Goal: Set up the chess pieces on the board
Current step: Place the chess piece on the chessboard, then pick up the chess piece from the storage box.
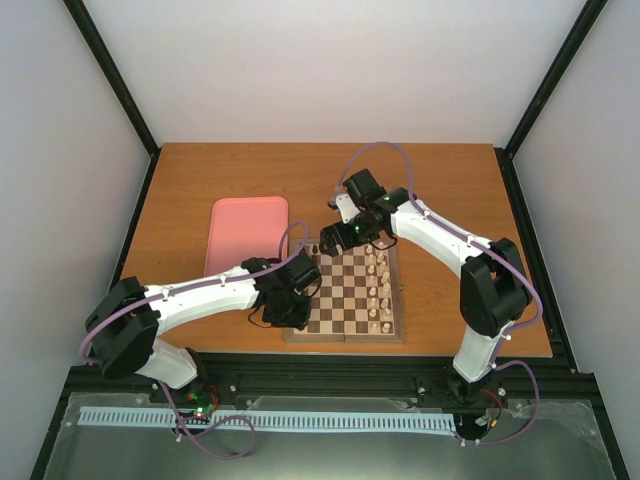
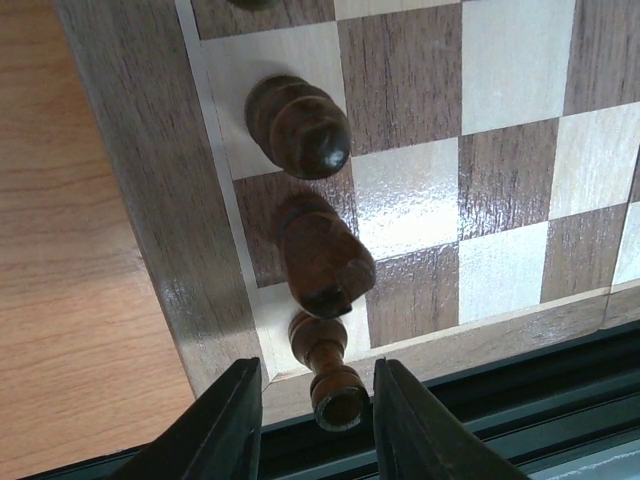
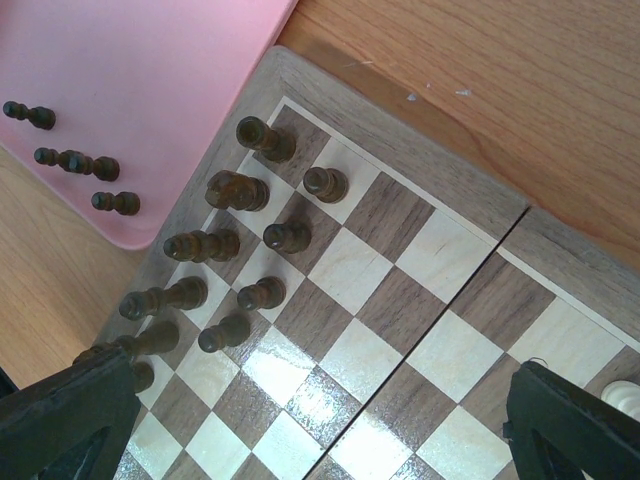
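The dark brown chess pieces [image 3: 235,188] stand mostly along the left side of the square wooden chessboard with brown and cream squares [image 1: 345,300]. They form two lines: one against the border and a shorter line of pawns one square inward. On the near left corner square a dark rook [image 2: 330,375] stands upright, with a dark knight [image 2: 320,255] on the next square and a round-headed dark piece [image 2: 298,128] beyond it. The left gripper [image 2: 318,400] straddles the rook with jaws narrowly parted. A gap shows on one side of the rook; whether the other finger touches it cannot be told. The right gripper [image 3: 315,420] hovers above the far left part of the board, jaws spread wide and holding nothing. Cream-white pieces [image 1: 378,290] occupy the right side of the board. A pink rectangular tray [image 1: 245,235] lies just beside the board's far left corner, and several stray dark pieces [image 3: 75,160] stand upright on it. Board and tray rest on an orange-brown wooden table [image 1: 440,190].
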`<action>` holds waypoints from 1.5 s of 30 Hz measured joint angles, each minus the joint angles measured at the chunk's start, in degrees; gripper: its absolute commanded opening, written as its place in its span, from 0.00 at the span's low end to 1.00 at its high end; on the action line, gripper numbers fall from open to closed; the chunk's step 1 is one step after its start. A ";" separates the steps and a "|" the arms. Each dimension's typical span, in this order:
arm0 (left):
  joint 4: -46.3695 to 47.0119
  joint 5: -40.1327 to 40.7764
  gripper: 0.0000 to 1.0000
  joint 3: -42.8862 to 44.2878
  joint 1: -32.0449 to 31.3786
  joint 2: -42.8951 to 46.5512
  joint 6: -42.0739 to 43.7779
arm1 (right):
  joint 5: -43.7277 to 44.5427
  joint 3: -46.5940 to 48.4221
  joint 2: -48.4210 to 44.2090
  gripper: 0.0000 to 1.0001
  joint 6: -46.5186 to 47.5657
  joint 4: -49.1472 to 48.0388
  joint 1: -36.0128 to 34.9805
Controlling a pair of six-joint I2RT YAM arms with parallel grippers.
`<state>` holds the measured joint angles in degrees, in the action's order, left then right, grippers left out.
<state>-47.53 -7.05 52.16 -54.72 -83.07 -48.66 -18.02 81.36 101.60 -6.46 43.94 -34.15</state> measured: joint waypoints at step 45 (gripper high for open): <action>-23.67 14.05 1.00 22.56 49.13 20.59 19.39 | 3.76 45.35 24.35 0.83 -2.89 15.21 -18.62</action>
<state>-71.20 7.01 74.72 -5.58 -62.48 -29.28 -14.26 126.72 125.95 -9.34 59.16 -52.77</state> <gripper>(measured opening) 0.997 0.894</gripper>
